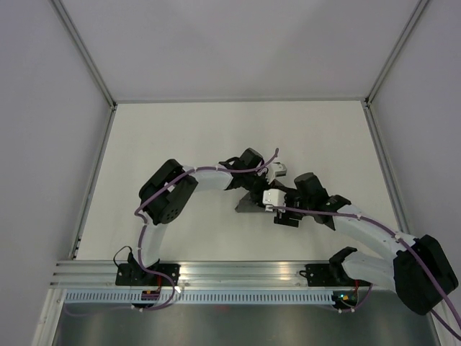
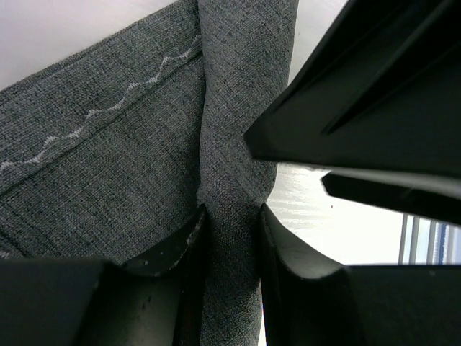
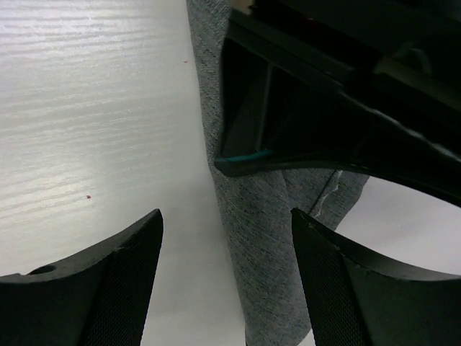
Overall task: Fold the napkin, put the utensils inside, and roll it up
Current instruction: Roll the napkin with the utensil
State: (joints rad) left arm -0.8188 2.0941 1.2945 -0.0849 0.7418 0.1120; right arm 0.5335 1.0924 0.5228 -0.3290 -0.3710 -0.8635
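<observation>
The dark grey napkin (image 1: 247, 204) lies mid-table, mostly under the two wrists. In the left wrist view it is partly rolled: a tight roll (image 2: 238, 108) runs up from a flat part with a pale zigzag stitch line (image 2: 108, 108). My left gripper (image 2: 232, 223) is shut on the roll, both fingers pressed against it. My right gripper (image 3: 227, 223) is open, with the roll (image 3: 259, 245) lying between its fingers nearer the right one; neither touches it. The utensils are hidden.
The white table (image 1: 180, 144) has a raised metal frame (image 1: 97, 166) along its sides. The two wrists crowd together over the napkin; the left gripper's body (image 3: 324, 108) hangs close above the right fingers.
</observation>
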